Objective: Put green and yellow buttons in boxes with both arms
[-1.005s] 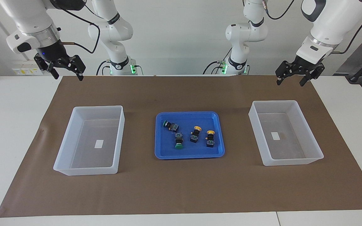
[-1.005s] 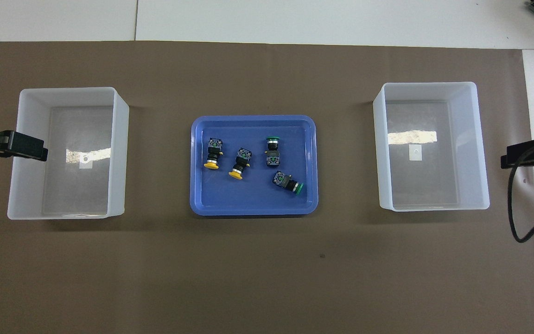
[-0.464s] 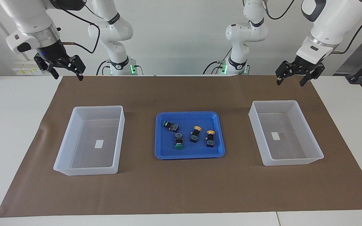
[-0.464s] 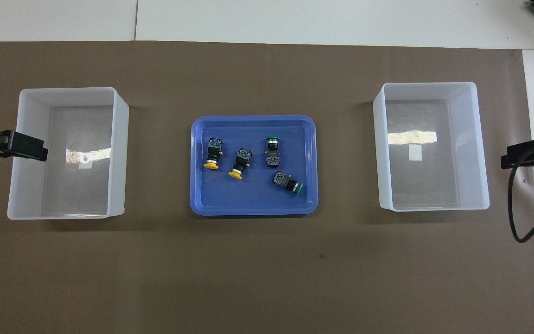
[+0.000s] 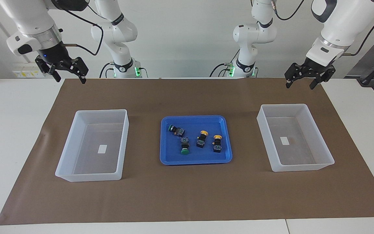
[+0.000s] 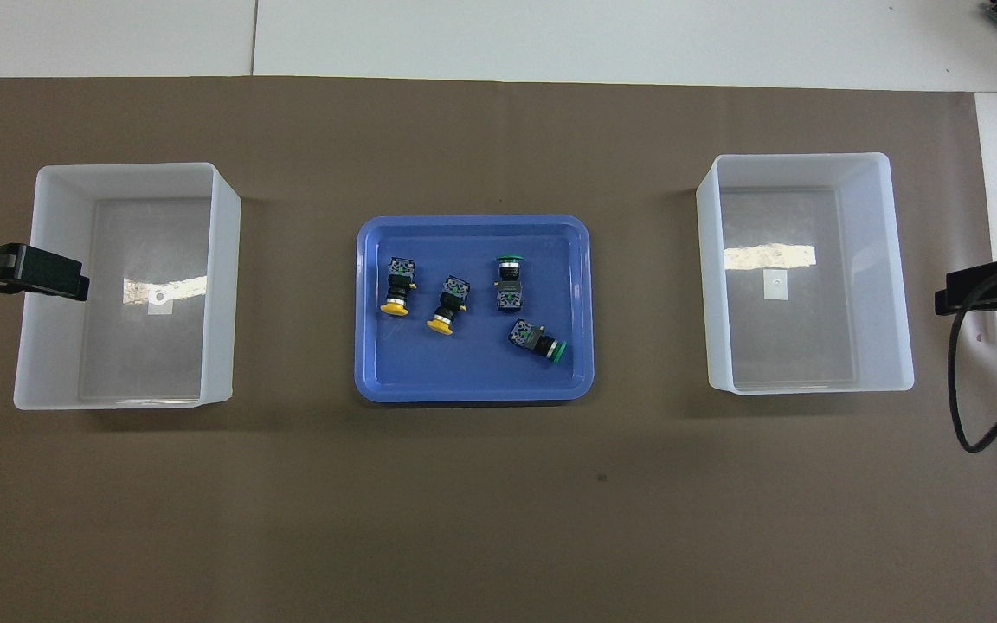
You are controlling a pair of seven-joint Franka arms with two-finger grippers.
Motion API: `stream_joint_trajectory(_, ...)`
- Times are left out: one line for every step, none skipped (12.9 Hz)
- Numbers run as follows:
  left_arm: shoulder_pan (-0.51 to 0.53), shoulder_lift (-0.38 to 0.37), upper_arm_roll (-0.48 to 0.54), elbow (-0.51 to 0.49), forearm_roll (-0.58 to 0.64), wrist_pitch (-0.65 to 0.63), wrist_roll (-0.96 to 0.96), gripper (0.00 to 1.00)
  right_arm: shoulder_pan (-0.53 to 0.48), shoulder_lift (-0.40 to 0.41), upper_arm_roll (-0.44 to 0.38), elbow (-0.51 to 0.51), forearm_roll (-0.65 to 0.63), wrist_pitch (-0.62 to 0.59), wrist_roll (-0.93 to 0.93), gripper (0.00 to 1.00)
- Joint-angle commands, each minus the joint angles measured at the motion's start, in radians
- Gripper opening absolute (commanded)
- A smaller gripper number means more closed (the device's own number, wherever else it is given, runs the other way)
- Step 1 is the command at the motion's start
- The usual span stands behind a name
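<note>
Two green buttons [image 5: 176, 130] [image 5: 184, 145] and two yellow buttons [image 5: 202, 138] [image 5: 217, 143] lie on their sides in the blue tray [image 5: 193, 161] at mid-table. In the overhead view the yellow ones [image 6: 397, 287] [image 6: 448, 305] are toward the left arm's end and the green ones [image 6: 508, 284] [image 6: 538, 339] toward the right arm's. One translucent box [image 5: 299, 167] stands toward the left arm's end, the other [image 5: 89, 177] toward the right arm's; each holds only a label. My left gripper [image 5: 299, 85] hangs open in the air near its box. My right gripper [image 5: 70, 78] hangs open likewise, holding nothing.
A brown mat [image 5: 187, 195] covers the table under the tray and both boxes. A black cable [image 6: 970, 407] loops down beside the right gripper's fingers [image 6: 974, 288] at the mat's edge. The left gripper's fingers [image 6: 48, 275] overlap the box rim [image 6: 27, 346] from above.
</note>
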Motion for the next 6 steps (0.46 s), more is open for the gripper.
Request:
stream_joint_trajectory(-0.007,-0.026,0.004,-0.024,0.021,-0.007,-0.014,1.00,-0.001,-0.023,0.009,-0.022,-0.018,-0.002,0.040,1.00)
stream_joint_trajectory(-0.007,-0.026,0.004,-0.024,0.021,-0.007,-0.014,1.00,0.023,-0.018,0.011,-0.016,-0.027,-0.004,0.045,1.00)
stream_joint_trajectory(-0.007,-0.026,0.004,-0.025,0.021,-0.007,-0.014,1.00,0.038,-0.015,0.011,-0.013,-0.032,0.002,0.053,1.00)
stream_joint_trajectory(-0.007,-0.027,0.006,-0.025,0.021,-0.007,-0.014,1.00,0.042,-0.007,0.017,-0.011,-0.026,0.018,0.095,1.00)
stream_joint_trajectory(-0.007,-0.026,0.004,-0.025,0.021,-0.007,-0.014,1.00,0.049,0.009,0.029,-0.007,-0.020,0.048,0.112,1.00)
stream_joint_trajectory(-0.007,-0.027,0.004,-0.024,0.021,-0.007,-0.014,1.00,0.074,0.023,0.031,-0.006,-0.018,0.065,0.120,1.00)
